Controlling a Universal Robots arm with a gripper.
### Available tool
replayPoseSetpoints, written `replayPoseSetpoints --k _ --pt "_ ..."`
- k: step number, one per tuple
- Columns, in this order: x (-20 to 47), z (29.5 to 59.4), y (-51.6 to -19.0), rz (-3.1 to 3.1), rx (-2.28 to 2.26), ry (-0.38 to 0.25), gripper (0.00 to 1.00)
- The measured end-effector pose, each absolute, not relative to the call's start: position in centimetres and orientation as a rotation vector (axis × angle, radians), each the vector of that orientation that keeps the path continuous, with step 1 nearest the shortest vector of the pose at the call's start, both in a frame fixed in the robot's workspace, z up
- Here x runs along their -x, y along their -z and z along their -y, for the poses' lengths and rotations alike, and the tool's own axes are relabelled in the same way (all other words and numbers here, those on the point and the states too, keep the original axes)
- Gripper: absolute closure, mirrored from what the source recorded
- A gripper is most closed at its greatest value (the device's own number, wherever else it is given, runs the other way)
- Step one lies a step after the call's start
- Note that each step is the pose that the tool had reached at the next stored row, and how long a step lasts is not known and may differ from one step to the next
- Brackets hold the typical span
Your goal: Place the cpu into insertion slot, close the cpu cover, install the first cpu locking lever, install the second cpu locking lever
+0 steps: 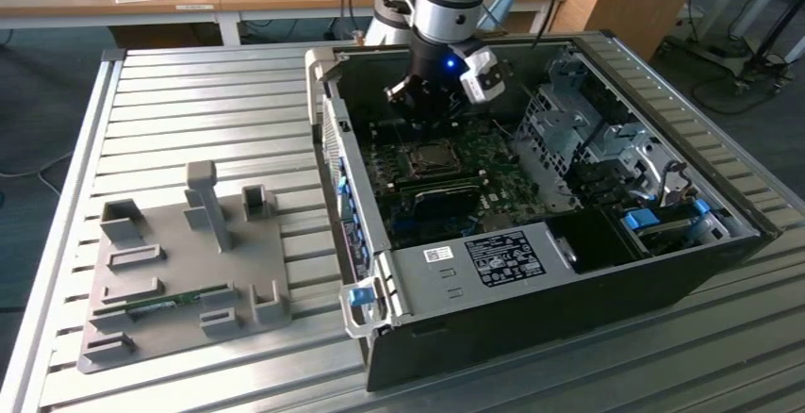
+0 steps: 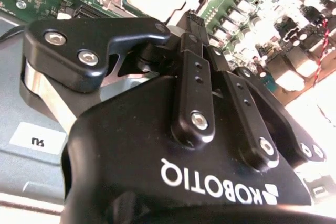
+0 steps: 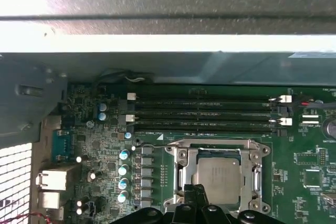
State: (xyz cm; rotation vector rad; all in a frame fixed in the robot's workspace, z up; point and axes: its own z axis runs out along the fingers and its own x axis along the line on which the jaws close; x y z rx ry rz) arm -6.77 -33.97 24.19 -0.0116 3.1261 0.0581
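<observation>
Already the cpu [image 3: 218, 178], a flat square chip with a dull silver-grey top, sits in the insertion slot [image 3: 170, 153] on the green motherboard [image 3: 310, 166]. The cpu cover [image 3: 185, 174], a thin silver metal frame with a square cut-out, lies flat around it. The black hand [image 3: 195, 191] hovers just over one edge of the chip, its fingertips pressed together with nothing between them. Long, narrow black memory slots [image 3: 205, 114] run beside the socket. The open dark case [image 1: 529, 319] rests on a ribbed metal counter [image 1: 214, 102]. A grey moulded holder block [image 1: 176, 262] stands on the exterior view's left.
</observation>
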Motion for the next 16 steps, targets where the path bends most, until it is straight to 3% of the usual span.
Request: replayPoseSetpoints --k 16 --pt "8.2 34.0 -25.0 -3.12 0.012 -0.053 0.89"
